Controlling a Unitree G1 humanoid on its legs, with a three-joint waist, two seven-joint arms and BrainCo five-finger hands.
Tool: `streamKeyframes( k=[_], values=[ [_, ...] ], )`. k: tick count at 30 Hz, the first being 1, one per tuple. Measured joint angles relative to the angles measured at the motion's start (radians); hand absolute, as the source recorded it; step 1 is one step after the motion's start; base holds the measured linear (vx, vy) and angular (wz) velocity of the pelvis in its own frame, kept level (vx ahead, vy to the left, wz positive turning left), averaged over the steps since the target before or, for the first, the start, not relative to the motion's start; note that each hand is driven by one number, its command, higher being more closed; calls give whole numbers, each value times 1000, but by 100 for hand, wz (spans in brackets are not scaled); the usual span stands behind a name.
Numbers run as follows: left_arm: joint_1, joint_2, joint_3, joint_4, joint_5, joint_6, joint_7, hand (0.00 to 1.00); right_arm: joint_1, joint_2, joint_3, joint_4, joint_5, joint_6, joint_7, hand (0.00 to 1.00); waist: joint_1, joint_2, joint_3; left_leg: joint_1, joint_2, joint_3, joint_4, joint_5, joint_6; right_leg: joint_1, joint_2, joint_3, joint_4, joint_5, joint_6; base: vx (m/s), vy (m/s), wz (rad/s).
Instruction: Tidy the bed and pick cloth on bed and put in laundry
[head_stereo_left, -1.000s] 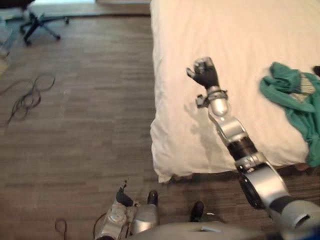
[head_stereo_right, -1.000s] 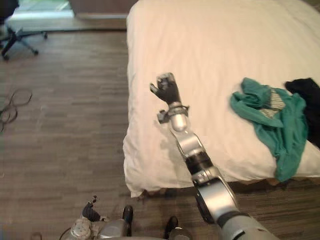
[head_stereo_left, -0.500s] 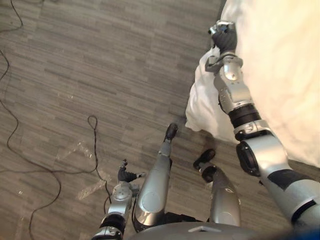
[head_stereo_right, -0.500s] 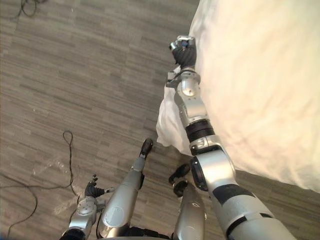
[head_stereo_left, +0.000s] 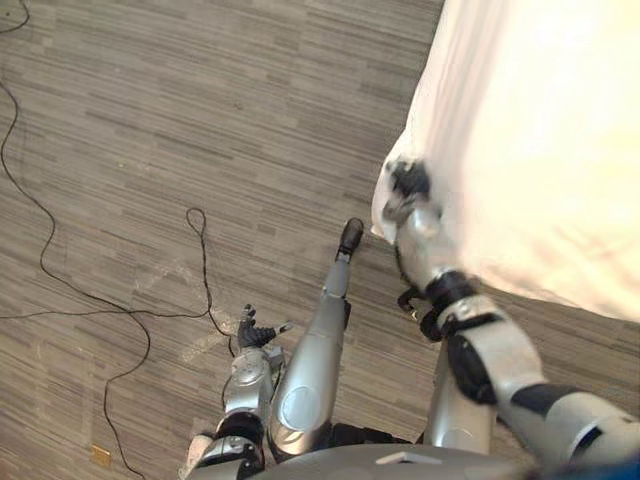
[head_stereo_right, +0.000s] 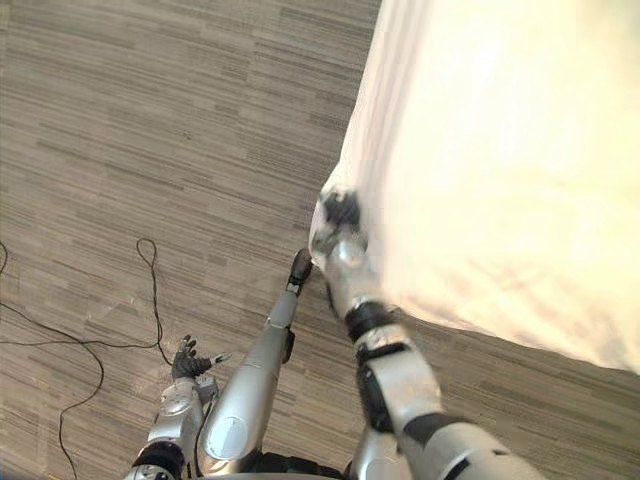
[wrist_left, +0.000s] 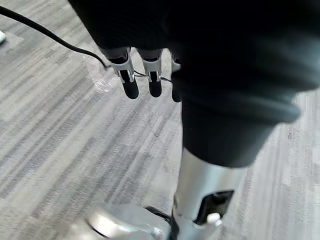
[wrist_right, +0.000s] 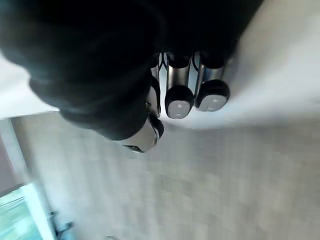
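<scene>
The bed (head_stereo_left: 540, 130) with its white sheet takes up the upper right of the eye views, its near corner hanging toward the floor. My right hand (head_stereo_left: 408, 184) is at that corner, against the draped sheet edge (head_stereo_right: 350, 170). In the right wrist view its fingers (wrist_right: 179, 102) are curled in, with the white sheet (wrist_right: 280, 75) beyond them and nothing between them. My left hand (head_stereo_left: 252, 331) hangs low over the wooden floor with fingers (wrist_left: 141, 79) straight and spread, holding nothing.
Grey-brown wood plank floor (head_stereo_left: 200, 120) covers the left and middle of the eye views. A thin black cord (head_stereo_left: 60, 270) trails across it at the left. A small yellowish scrap (head_stereo_left: 100, 455) lies near the bottom left.
The camera has swung down toward the floor and the bed corner. My right hand has come down from over the bed to its near corner, still curled. The left hand stays low.
</scene>
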Motion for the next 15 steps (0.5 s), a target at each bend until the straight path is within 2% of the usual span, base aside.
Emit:
streamKeyframes(
  k=[2,4,6,8,11,12,15],
  values=[
    [-16,-18,1,0,0,4,-5,0,82,12,2,-1,-1,6,30,100,-2,-14,-5,38,-1,33,30,-29,8,42,5,28,-16,4,7,-22,46,-42],
    [-16,-22,23,-2,0,7,-15,0,187,28,-74,0,11,15,23,100,-29,-40,-18,72,1,64,50,-52,17,76,11,51,-36,9,15,-42,57,-53],
    [-16,-18,60,-1,-3,24,-21,0,337,14,-201,18,51,33,-12,100,-82,-86,-43,103,10,107,59,-76,20,98,26,83,-63,25,21,-25,55,-56],
    [-21,-15,67,-1,-5,29,-28,0,463,-41,-270,-4,84,37,-29,100,-108,-105,-50,134,22,137,63,-92,23,126,42,102,-92,41,22,11,30,-57],
    [-12,-3,68,0,-6,45,-35,0,611,-67,-345,-54,123,37,-35,100,-128,-125,-58,225,42,191,75,-117,25,204,67,139,-125,51,26,52,-20,-69],
    [0,9,68,0,-6,47,-35,0,659,-68,-367,-67,128,38,-34,100,-130,-132,-83,262,52,220,75,-132,20,226,80,161,-134,51,26,64,-61,-70],
    [31,18,67,3,-4,52,-42,0,727,-73,-437,-90,163,46,-33,100,-143,-129,-169,321,75,267,72,-160,14,267,110,194,-164,51,27,94,-57,-56]
  ],
)
